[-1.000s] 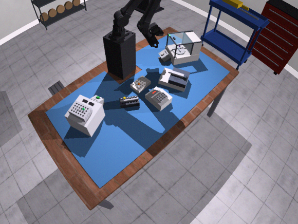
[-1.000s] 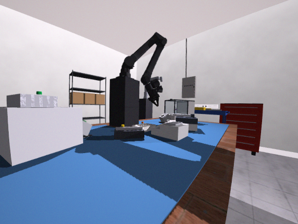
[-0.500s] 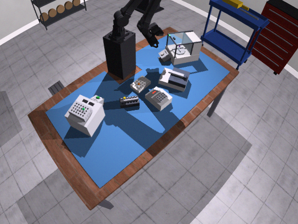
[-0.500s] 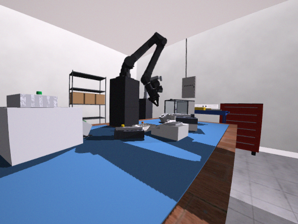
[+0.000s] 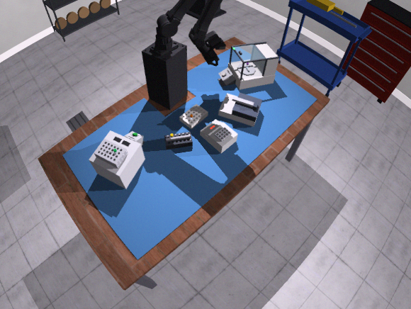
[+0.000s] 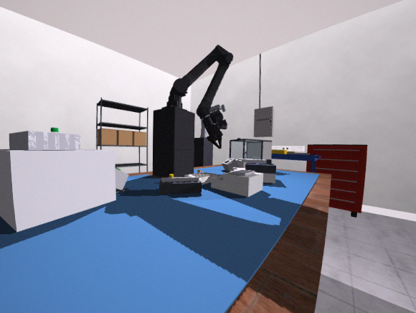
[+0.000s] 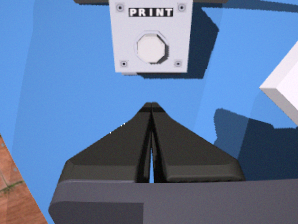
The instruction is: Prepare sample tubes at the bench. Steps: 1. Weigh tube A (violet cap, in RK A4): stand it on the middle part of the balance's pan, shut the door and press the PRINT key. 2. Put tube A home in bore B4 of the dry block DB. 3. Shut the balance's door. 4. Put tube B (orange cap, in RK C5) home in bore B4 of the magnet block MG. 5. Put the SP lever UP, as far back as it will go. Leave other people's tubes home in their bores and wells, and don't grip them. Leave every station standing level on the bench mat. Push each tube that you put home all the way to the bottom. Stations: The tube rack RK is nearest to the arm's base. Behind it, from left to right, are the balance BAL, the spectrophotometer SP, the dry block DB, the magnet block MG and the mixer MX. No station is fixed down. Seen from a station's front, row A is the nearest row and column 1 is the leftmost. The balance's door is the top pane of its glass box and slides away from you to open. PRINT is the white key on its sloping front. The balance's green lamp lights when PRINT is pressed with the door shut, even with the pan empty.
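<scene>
One white PRINT key (image 7: 152,50), a stiff round button on the balance's sloping panel in the upper middle of the wrist frame, wants no hold, only a light straight poke, since the claw (image 7: 152,111) below it is pressed together, empty.

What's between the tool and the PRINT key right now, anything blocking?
Nothing visible. In the wrist view the shut, empty tool points at the white PRINT key, with only bare blue mat in the gap. It is not touching the key yet.
</scene>
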### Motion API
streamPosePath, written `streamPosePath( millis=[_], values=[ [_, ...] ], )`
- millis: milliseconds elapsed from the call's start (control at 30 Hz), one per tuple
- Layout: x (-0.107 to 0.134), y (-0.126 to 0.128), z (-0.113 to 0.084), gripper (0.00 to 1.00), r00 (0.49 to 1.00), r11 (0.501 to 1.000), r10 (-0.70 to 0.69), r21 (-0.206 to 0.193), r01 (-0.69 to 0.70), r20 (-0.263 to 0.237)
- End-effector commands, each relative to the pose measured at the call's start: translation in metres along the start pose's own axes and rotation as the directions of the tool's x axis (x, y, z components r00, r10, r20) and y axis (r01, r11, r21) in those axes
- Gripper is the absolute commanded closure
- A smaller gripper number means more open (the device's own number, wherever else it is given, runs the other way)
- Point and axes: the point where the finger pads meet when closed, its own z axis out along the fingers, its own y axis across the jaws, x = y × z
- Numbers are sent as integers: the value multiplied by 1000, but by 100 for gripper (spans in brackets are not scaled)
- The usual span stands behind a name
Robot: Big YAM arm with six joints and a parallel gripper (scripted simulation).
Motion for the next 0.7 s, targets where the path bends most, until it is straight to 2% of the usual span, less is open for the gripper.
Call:
streamPosePath(
  millis=[0,133,167,200,667],
  values=[
    [0,0,-2,100,1000,1000,0,1,0,2],
    [0,0,-2,100,1000,1000,0,1,0,2],
    [-3,2,-5,70,1000,1000,0,-2,0,0],
    [1,2,-10,70,1000,1000,0,-2,0,-11],
    [-10,2,-26,70,1000,1000,0,-2,0,-7]
  ],
)
